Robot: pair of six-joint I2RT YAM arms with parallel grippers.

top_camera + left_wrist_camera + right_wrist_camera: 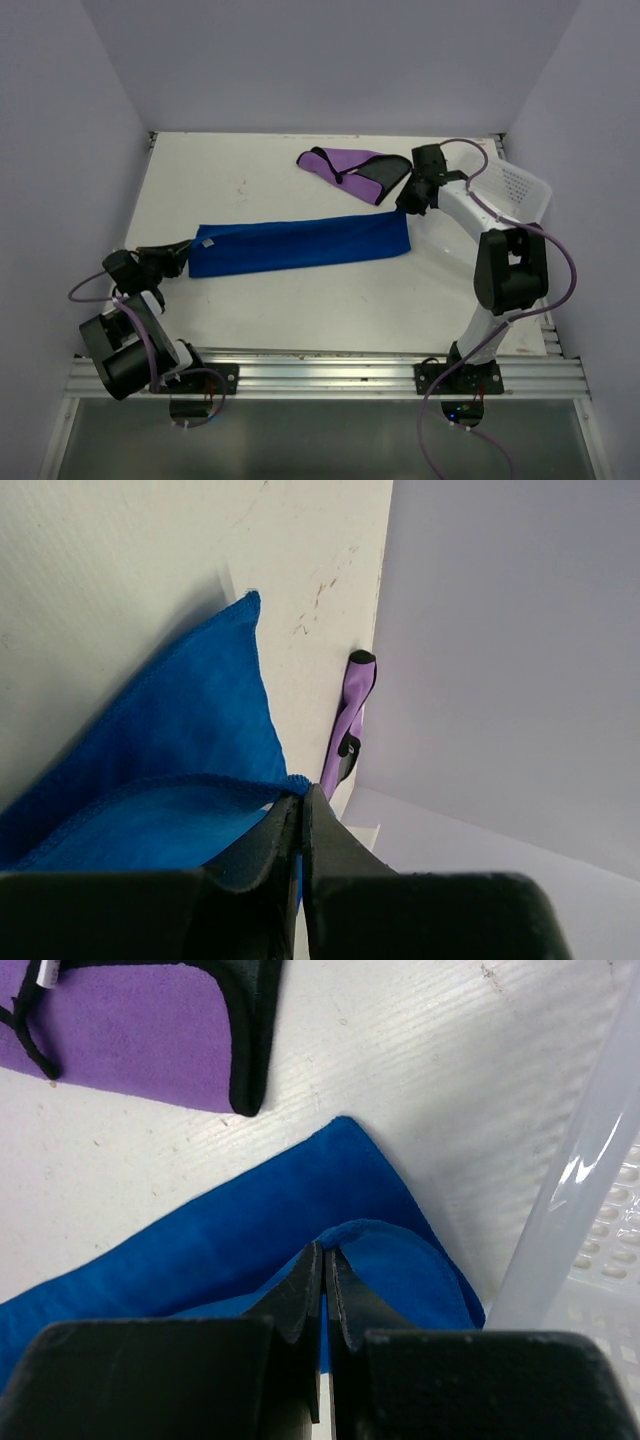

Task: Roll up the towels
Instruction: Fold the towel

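My left hand (302,798) was pinched shut on the hem at the left end of the blue towel (300,243). My right hand (325,1255) was clamped the same way on the right end, where the corner was curled up into a little fold. The towel lay as a long folded strip across the middle of the bench (250,170), not rolled yet. The purple towel (350,168), the one with the black section, lay flat near the far edge, close to the blue one's right corner but not touching. A white perforated basket (518,190) sat just right of my right hand.
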